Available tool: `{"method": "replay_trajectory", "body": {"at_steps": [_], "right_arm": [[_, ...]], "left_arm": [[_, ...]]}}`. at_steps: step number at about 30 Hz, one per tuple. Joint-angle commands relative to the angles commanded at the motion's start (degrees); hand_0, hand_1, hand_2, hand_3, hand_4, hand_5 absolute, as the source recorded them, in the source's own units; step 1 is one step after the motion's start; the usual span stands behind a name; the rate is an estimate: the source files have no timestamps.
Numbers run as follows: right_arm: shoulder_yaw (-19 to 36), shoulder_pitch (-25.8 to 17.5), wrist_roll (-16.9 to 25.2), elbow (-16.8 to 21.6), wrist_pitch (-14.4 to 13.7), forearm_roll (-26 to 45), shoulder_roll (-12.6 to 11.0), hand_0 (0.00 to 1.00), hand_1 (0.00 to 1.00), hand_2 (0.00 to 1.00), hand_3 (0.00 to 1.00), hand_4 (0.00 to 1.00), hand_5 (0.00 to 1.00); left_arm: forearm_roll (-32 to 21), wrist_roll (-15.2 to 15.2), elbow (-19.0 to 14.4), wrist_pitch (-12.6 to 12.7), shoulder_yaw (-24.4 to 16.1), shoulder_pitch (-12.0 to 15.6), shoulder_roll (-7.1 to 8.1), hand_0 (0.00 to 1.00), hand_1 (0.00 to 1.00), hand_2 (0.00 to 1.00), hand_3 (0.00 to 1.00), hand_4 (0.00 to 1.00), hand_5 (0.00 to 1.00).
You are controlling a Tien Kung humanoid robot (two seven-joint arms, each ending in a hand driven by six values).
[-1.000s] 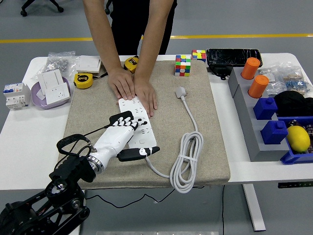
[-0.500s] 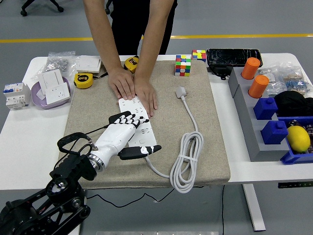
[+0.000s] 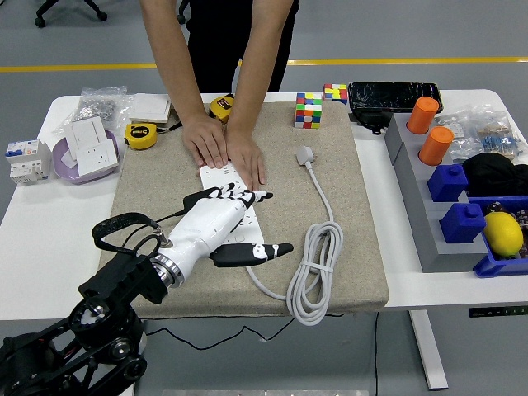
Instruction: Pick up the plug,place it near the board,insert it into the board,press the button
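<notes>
A white power strip (image 3: pixel 250 224) lies lengthwise on the beige mat (image 3: pixel 346 206). Its white cable runs from the near end into a coil (image 3: pixel 313 276) and up to the grey-white plug (image 3: pixel 305 154), which lies loose on the mat right of the strip. My left hand (image 3: pixel 227 219), white with black fingertips, hovers flat over the strip's near half, fingers spread and thumb (image 3: pixel 262 250) stuck out to the right, holding nothing. A person at the far side presses both hands (image 3: pixel 223 148) flat on the strip's far end. The strip's button is hidden.
Tape measures (image 3: pixel 141 135), a purple bowl with sockets (image 3: pixel 87 157) and a breaker (image 3: pixel 25 158) sit at the left. Two puzzle cubes (image 3: pixel 308 110) and a black case (image 3: pixel 393 96) stand at the back. Grey and blue bins with orange cylinders, blue blocks and a lemon (image 3: pixel 503 233) fill the right.
My left hand has lifted and moved to the right above the strip, its fingers now nearer the person's hands and its thumb reaching farther right. The plug and cable stayed put.
</notes>
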Motion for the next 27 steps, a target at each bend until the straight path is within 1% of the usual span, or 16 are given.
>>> {"method": "replay_trajectory", "body": {"at_steps": [2, 4, 5, 10, 11, 13, 16, 17, 18, 21, 24, 27], "right_arm": [[0.0, -0.1, 0.0, 0.0, 0.0, 0.0, 0.0, 0.921, 0.739, 0.722, 0.744, 0.998, 0.699], [-0.1, -0.1, 0.0, 0.0, 0.0, 0.0, 0.0, 0.921, 0.739, 0.722, 0.744, 0.998, 0.699], [-0.1, -0.1, 0.0, 0.0, 0.0, 0.1, 0.0, 0.905, 0.737, 0.722, 0.744, 0.998, 0.699], [-0.4, 0.0, 0.1, 0.0, 0.0, 0.3, 0.0, 0.905, 0.737, 0.722, 0.744, 0.998, 0.699], [-0.4, 0.0, 0.1, 0.0, 0.0, 0.4, 0.0, 0.898, 0.737, 0.722, 0.744, 0.998, 0.697], [-0.4, 0.0, 0.1, 0.0, 0.0, 0.4, 0.0, 0.898, 0.737, 0.722, 0.744, 0.998, 0.697], [-0.1, 0.1, 0.1, 0.0, 0.1, 0.3, 0.0, 0.898, 0.737, 0.722, 0.744, 0.998, 0.697], [-0.1, 0.1, 0.1, 0.0, 0.1, 0.2, 0.0, 0.899, 0.736, 0.722, 0.743, 0.998, 0.696], [-0.1, 0.1, 0.1, 0.0, 0.1, 0.2, 0.0, 0.899, 0.736, 0.722, 0.743, 0.998, 0.696], [0.1, 0.1, 0.1, 0.0, 0.0, 0.1, 0.0, 0.899, 0.736, 0.722, 0.743, 0.998, 0.696], [0.1, 0.1, 0.1, 0.0, 0.0, 0.1, 0.0, 0.898, 0.736, 0.722, 0.744, 0.998, 0.696], [0.1, 0.1, 0.1, 0.0, 0.0, 0.2, 0.1, 0.898, 0.736, 0.722, 0.744, 0.998, 0.696]], "left_arm": [[1.2, 1.0, 0.0, -3.0, 0.0, 0.0, 0.12, 0.410, 0.437, 0.470, 0.913, 0.877, 0.421], [2.4, 1.6, 0.0, -5.1, 0.0, 0.0, 0.14, 0.410, 0.437, 0.470, 0.913, 0.877, 0.421], [2.7, 1.7, 0.0, -5.5, 0.0, 0.0, 0.13, 0.220, 0.118, 0.199, 0.891, 0.754, 0.197], [3.4, 1.7, 0.0, -7.0, 0.2, -0.2, 0.10, 0.220, 0.118, 0.199, 0.891, 0.754, 0.197], [3.4, 1.7, 0.0, -7.0, 0.3, -0.2, 0.10, 0.176, 0.076, 0.161, 0.885, 0.606, 0.064], [3.4, 1.6, 0.0, -6.9, 0.4, -0.4, 0.05, 0.176, 0.076, 0.161, 0.885, 0.606, 0.064], [3.4, 1.4, 0.0, -7.6, 0.4, -0.7, -0.09, 0.176, 0.076, 0.161, 0.885, 0.606, 0.064], [3.4, 1.3, 0.0, -7.9, 0.5, -0.8, -0.12, 0.172, 0.071, 0.158, 0.879, 0.553, 0.063], [3.4, 1.3, 0.0, -8.0, 0.5, -0.9, -0.12, 0.172, 0.071, 0.158, 0.879, 0.553, 0.063], [3.4, 0.9, 1.7, -7.8, 0.9, -1.2, -0.28, 0.172, 0.071, 0.158, 0.879, 0.553, 0.063], [3.4, 0.3, 4.8, -7.6, 0.9, -1.3, -0.73, 0.169, 0.069, 0.156, 0.872, 0.547, 0.060], [3.4, 0.0, 6.5, -7.4, 1.0, -1.3, -0.92, 0.169, 0.069, 0.156, 0.872, 0.547, 0.060]]}}
